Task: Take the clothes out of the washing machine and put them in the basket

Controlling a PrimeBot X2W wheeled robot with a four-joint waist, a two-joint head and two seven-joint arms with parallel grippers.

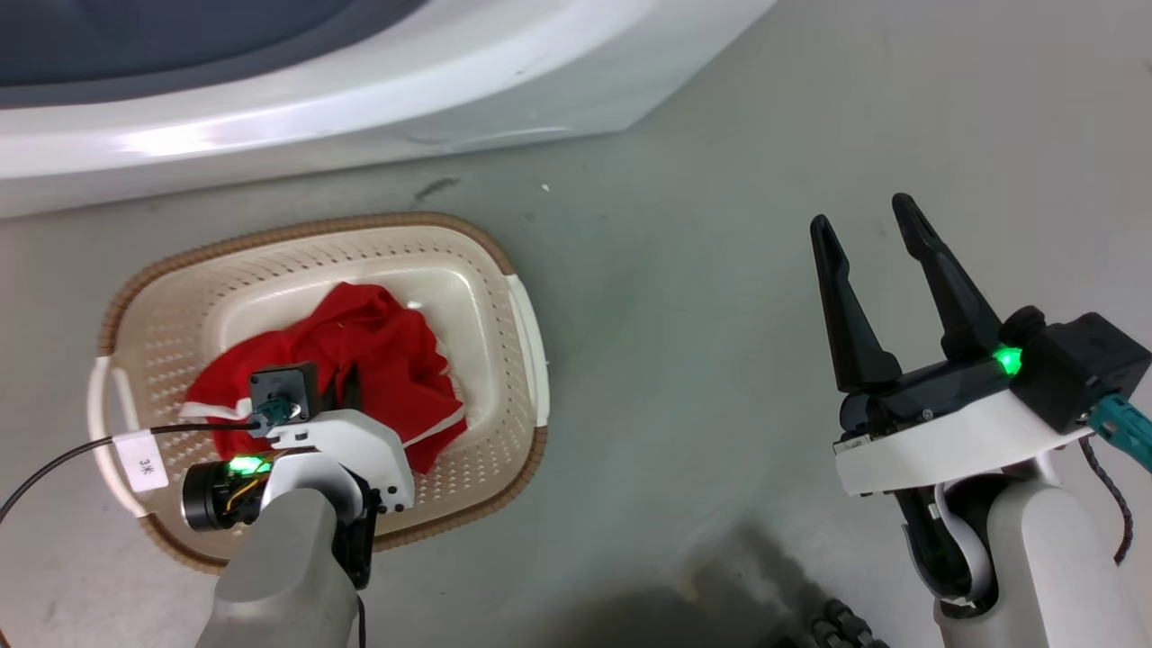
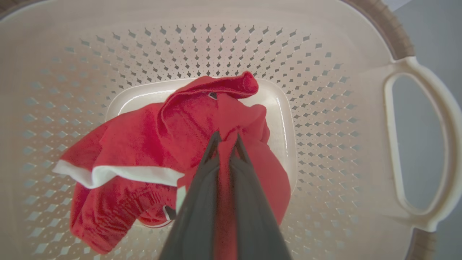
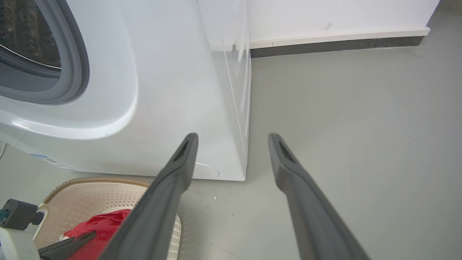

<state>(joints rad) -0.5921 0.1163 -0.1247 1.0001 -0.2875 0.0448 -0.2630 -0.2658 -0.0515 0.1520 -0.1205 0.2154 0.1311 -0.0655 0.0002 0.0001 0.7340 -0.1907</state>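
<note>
Washing machine at 11 o'clock in head view; basket on floor at 8 o'clock, near it. Clothes lie inside basket. Left gripper: 2 fingers pinched on the red fabric; right gripper at 3 o'clock, fingers apart, empty

In the head view, the left gripper is largely hidden behind its own wrist, among the clothes. The washing machine runs off the top edge, its porthole cropped.
</note>
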